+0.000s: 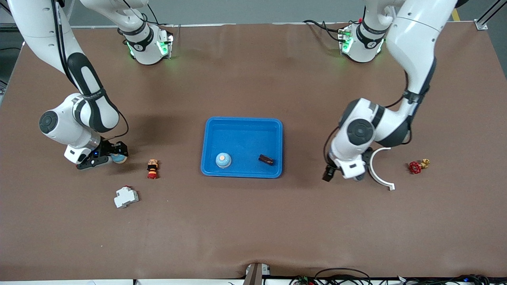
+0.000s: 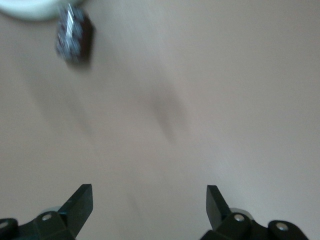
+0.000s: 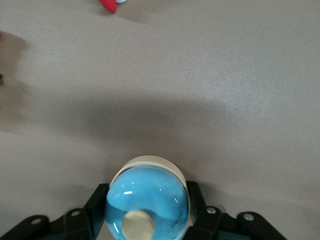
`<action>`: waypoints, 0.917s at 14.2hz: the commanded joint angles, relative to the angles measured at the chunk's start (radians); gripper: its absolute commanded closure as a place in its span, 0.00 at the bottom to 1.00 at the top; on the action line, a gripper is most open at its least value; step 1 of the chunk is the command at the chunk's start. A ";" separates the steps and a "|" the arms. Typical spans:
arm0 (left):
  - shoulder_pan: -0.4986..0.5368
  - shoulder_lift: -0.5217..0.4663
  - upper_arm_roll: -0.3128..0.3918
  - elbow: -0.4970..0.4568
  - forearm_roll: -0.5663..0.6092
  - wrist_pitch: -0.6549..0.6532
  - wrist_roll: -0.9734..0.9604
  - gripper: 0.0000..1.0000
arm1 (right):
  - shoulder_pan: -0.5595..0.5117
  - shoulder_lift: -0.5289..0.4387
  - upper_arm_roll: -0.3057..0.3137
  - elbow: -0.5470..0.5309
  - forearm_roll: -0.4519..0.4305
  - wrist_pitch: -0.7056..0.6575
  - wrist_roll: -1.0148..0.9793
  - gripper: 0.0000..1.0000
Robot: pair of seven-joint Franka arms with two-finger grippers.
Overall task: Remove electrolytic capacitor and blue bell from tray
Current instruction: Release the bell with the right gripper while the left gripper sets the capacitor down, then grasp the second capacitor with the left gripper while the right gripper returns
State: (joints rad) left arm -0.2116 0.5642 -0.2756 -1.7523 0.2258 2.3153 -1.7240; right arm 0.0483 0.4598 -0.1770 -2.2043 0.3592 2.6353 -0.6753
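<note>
table (image 1: 253, 221): matt brown cover, paper-like, faintly rippled at the near edge | tray (image 1: 242, 122): smooth blue plastic, slight sheen | bell (image 3: 148, 200): glossy blue dome (light glints on it), cream button, matt | arc (image 1: 379, 174): white matt plastic | fingers (image 2: 79, 204): black matt plastic | arms: glossy white shells

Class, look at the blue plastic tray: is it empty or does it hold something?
Not empty. The blue plastic tray holds a light-blue domed bell and a small dark brown capacitor, lying apart near its nearer wall.
</note>
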 commanded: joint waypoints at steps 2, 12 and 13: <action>-0.127 0.120 0.004 0.172 0.021 -0.022 -0.170 0.00 | -0.012 0.026 0.002 0.034 0.029 -0.005 -0.032 0.00; -0.334 0.295 0.058 0.339 0.015 0.010 -0.264 0.00 | 0.155 -0.174 -0.007 0.311 -0.279 -0.642 0.690 0.00; -0.344 0.307 0.058 0.338 0.015 0.021 -0.264 0.04 | 0.203 -0.217 -0.006 0.304 -0.282 -0.650 0.824 0.00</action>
State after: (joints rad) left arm -0.5260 0.8357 -0.2294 -1.4448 0.2258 2.3212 -1.9675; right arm 0.1481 0.3125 -0.1789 -1.8960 0.1302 2.0283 -0.1439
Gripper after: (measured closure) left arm 0.000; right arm 0.000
